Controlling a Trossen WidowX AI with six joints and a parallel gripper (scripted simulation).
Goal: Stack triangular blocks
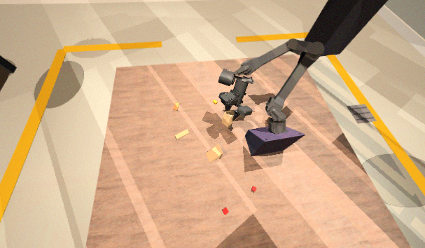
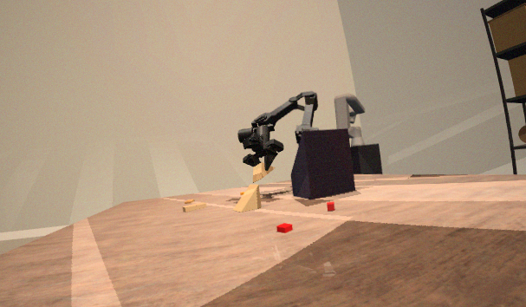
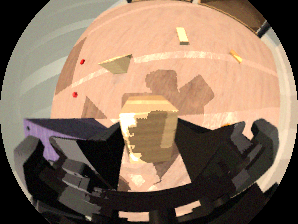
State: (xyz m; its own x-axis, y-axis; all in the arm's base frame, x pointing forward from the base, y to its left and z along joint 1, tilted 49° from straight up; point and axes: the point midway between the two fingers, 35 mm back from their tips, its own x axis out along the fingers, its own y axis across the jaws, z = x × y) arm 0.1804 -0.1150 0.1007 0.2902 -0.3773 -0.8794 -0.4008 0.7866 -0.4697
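Observation:
My gripper (image 1: pixel 231 114) (image 2: pixel 260 165) (image 3: pixel 147 120) is shut on one pale wooden triangular block (image 1: pixel 227 120) (image 2: pixel 258 174) (image 3: pixel 161 122). The held block is in the air above the table and looks tilted in the exterior view; the fingers hide part of it. The other triangular block (image 1: pixel 213 154) (image 2: pixel 251 200) (image 3: pixel 118 65) stands on the table apart from the held one, with its sloped face up toward the left in the exterior view. The two blocks do not touch.
A pale bar (image 1: pixel 182 134) (image 2: pixel 194 207) (image 3: pixel 182 36), an orange piece (image 1: pixel 176 106) (image 2: pixel 189 201) (image 3: pixel 236 56) and a small yellow piece (image 1: pixel 215 101) lie on the table. Two red pieces, one nearer (image 1: pixel 253 189) (image 2: pixel 330 206) and one farther (image 1: pixel 225 211) (image 2: pixel 284 228) from the purple base (image 1: pixel 272 139) (image 2: pixel 325 165), lie apart.

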